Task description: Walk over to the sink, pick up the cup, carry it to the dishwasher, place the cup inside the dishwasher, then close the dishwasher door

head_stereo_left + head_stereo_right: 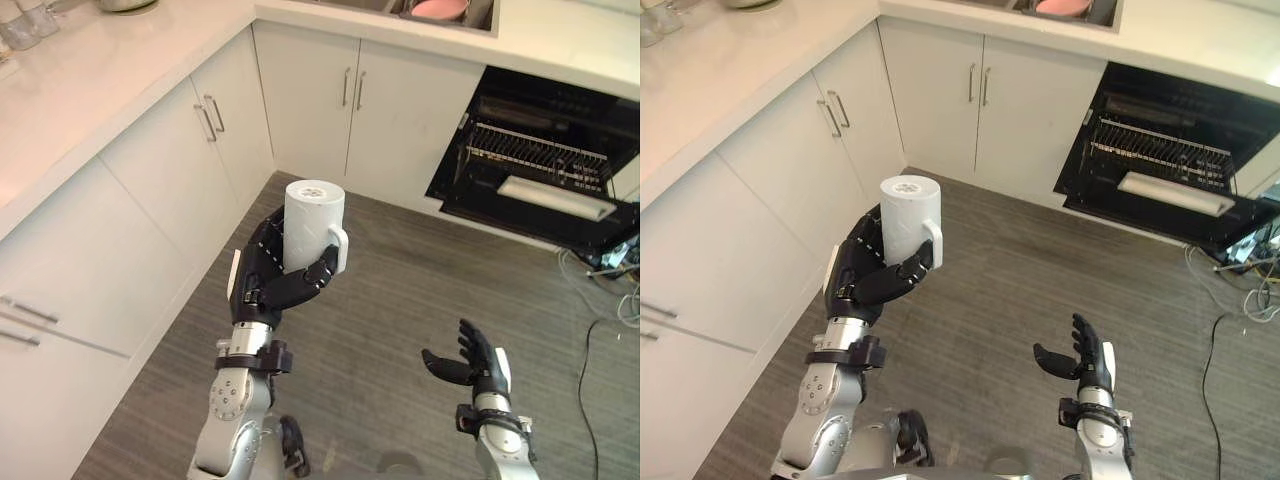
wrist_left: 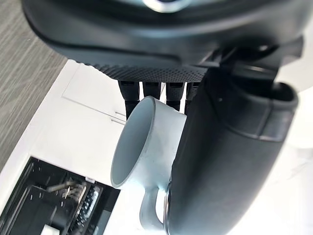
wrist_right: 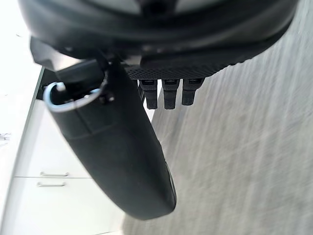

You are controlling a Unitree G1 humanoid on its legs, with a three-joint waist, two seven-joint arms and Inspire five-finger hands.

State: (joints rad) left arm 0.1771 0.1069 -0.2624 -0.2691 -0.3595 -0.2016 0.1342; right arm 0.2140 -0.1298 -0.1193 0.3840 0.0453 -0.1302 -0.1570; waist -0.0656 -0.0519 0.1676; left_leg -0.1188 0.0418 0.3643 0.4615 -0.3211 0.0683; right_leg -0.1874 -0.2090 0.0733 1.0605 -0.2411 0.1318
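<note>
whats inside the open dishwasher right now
The black open dishwasher holds a metal wire rack with a long white piece lying across its front. Nothing else shows on the rack; the dark space behind and below it is hidden.

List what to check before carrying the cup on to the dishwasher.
1. Grip: ok. The left hand has its fingers and thumb curled round the cup.
2. Cup orientation: ok. Its base is up and its mouth is down.
3. Right hand free: ok. It is open and holds nothing.
4. Dishwasher door: ok. It is open and the rack is visible.
5. Free slot in the rack: cannot tell.
6. Footing: not ok. Loose cables lie on the floor beside the dishwasher.
</note>
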